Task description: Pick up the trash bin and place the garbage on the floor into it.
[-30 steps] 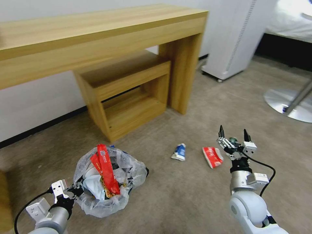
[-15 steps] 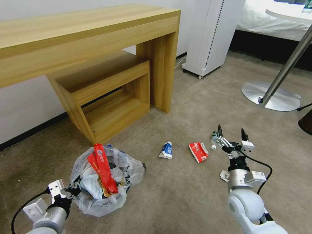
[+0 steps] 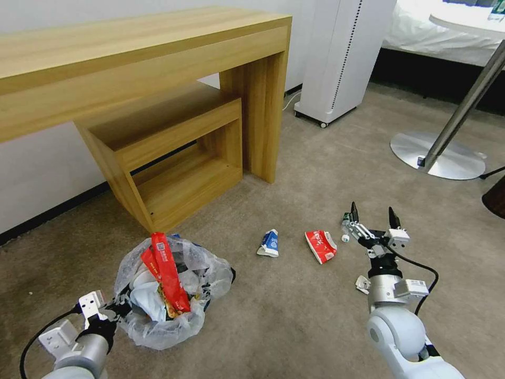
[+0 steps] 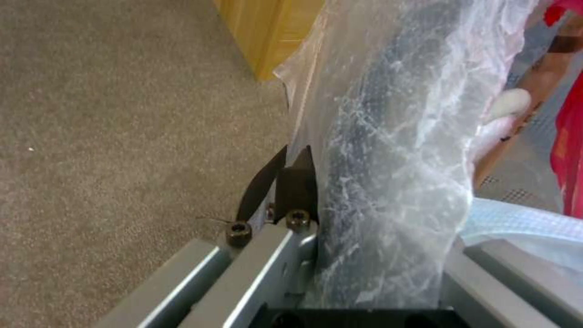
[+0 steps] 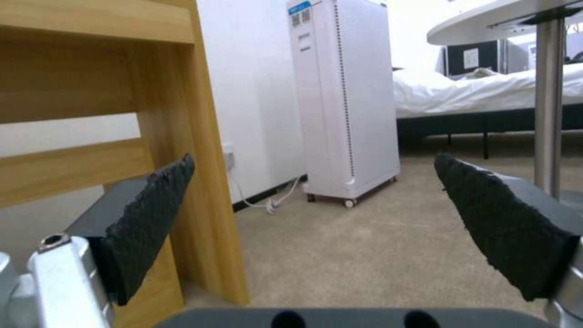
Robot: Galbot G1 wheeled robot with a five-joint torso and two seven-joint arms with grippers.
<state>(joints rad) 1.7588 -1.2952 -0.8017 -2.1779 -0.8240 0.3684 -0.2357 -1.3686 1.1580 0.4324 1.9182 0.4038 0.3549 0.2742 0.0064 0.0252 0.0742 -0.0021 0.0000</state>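
1. Low in the left of the head view, my left gripper pinches the rim of the trash bin, its bag liner bunched between the fingers. I judge I hold it by the rim so its mouth stays open and upward for what I drop in.
2. The bin sits on the floor in the lower left, already stuffed with a long red wrapper and white tissue, so part of the job looks done.
3. At the lower right of the head view, my right gripper hangs low over the carpet with its fingers spread wide and nothing between them. In the right wrist view I see bare carpet and a white appliance through the gap.
4. Garbage is left near the middle of the head view: a blue-white carton, then a red wrapper piece to its right, and a small bottle just beside my right gripper. A white scrap lies next to my right forearm.
5. I judge the open right gripper is kept low and near these pieces so it can close on one, most likely the bottle or the red piece.
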